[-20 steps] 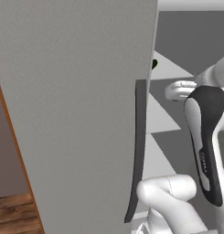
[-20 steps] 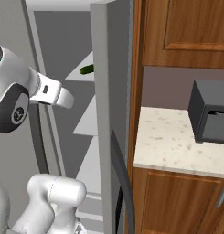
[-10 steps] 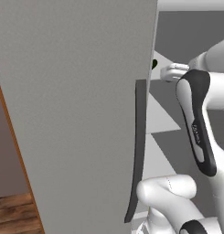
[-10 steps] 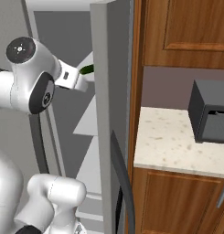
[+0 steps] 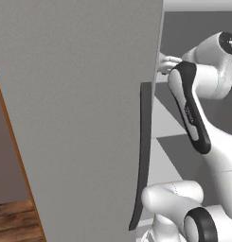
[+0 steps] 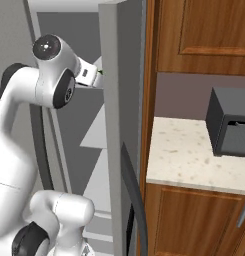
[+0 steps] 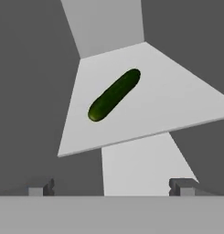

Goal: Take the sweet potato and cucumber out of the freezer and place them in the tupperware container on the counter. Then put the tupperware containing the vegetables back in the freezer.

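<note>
While the freezer (image 5: 79,118) door fills the left of the left base view and hides the shelves, the arm reaches past its edge at upper right, hand cut off behind it. Across the hand view, the cucumber (image 7: 114,95) lies diagonally at centre on a white shelf (image 7: 177,105); the gripper (image 7: 112,187) hangs above with jaws wide apart, holding nothing, only its tips visible at bottom.

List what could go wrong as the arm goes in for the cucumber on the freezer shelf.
1. The cucumber lies diagonally across the white shelf; the open gripper, if not turned to straddle it, may push or roll it instead of grasping.
2. The arm reaches in close beside the freezer door; a sideways swing could likely strike the door's edge.
</note>
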